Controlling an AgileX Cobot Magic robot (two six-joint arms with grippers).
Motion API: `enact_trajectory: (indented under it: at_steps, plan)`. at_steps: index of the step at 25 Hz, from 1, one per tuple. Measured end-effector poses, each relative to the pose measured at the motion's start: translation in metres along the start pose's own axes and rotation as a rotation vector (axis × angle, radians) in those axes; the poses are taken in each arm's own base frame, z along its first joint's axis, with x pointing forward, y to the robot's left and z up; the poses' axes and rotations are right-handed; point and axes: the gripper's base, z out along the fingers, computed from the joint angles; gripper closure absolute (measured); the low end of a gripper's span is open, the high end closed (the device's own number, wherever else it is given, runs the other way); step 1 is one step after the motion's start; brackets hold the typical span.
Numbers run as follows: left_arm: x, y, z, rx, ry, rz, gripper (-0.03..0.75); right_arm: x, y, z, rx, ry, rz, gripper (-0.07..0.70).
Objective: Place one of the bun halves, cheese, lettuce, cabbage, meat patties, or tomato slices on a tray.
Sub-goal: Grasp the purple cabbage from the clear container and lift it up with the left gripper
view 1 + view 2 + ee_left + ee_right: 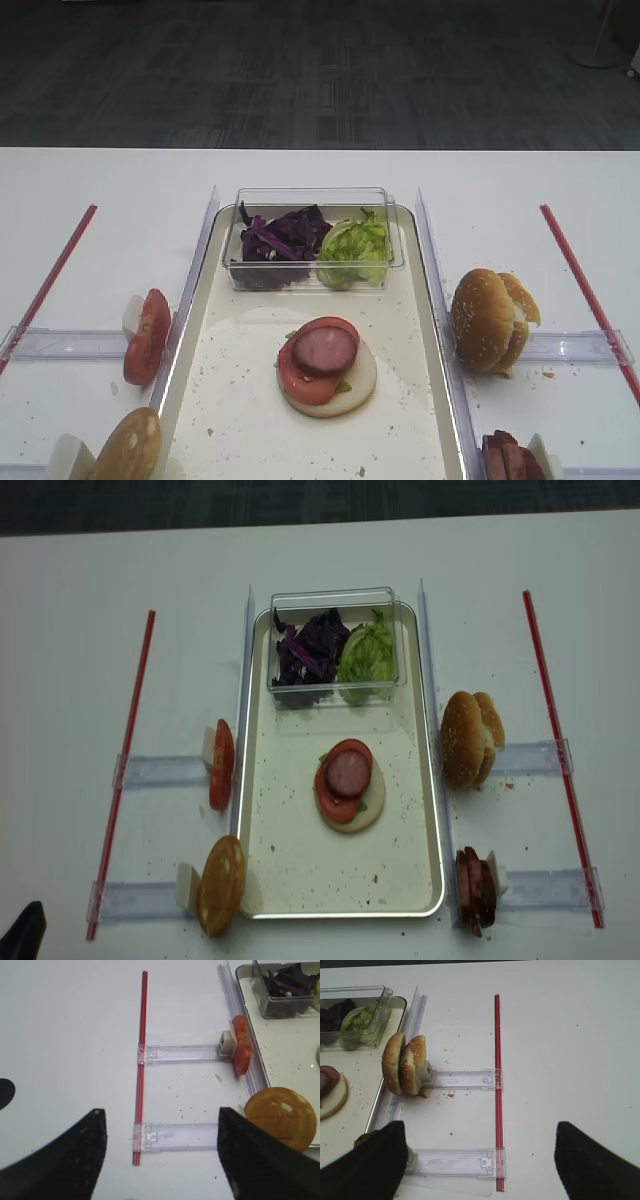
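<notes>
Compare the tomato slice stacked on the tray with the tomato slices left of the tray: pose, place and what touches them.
The stacked tomato slice lies flat; the side tomato slices stand on edge.

The stacked one sits mid-tray on a bun half with a meat patty on top; the side ones stand off the tray, against a small white block on a clear rail, nothing on them.

Both are round and red.

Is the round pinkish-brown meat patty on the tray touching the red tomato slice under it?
Touching. In the exterior high view the round pinkish-brown meat patty lies flat upon the red tomato slice, overlapping it with no gap, in the cream-white tray.
</notes>
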Motion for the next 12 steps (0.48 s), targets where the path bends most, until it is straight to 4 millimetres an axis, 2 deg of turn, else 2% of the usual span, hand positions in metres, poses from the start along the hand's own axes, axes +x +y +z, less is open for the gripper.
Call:
enact_trajectory:
  at_steps: [12]
  plan:
    - [0.0000,0.0000,0.0000,0.000,0.000,0.000,0.278,0.0000,0.0000,0.0000,0.000,0.000,-0.002,0.015]
